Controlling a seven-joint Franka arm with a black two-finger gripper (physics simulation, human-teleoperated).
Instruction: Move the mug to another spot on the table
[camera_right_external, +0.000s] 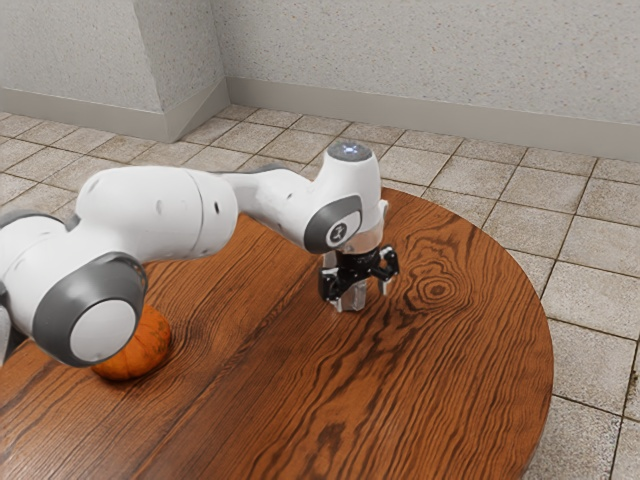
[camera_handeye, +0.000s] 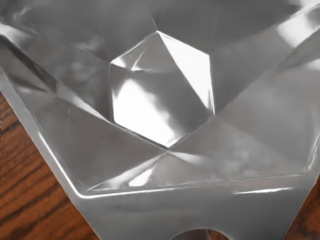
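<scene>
The mug (camera_right_external: 350, 296) is a small silvery-grey faceted cup, seen in the exterior view between the black fingers of my gripper (camera_right_external: 356, 288) near the middle of the round wooden table (camera_right_external: 420, 400). My gripper is open around the mug, with a finger on each side. In the wrist view the mug (camera_handeye: 160, 100) lies right under my hand; I look into its shiny angular inside, with a hexagonal bottom. Part of its handle arch (camera_handeye: 200, 234) shows at the rim. Whether the mug's base touches the wood is hidden by the fingers.
An orange, pumpkin-like ball (camera_right_external: 135, 350) sits on the table at the exterior view's left, partly behind my arm's elbow joint. The table's curved edge (camera_right_external: 545, 350) runs along the exterior view's right, with tiled floor beyond. Bare wood lies in front of the gripper.
</scene>
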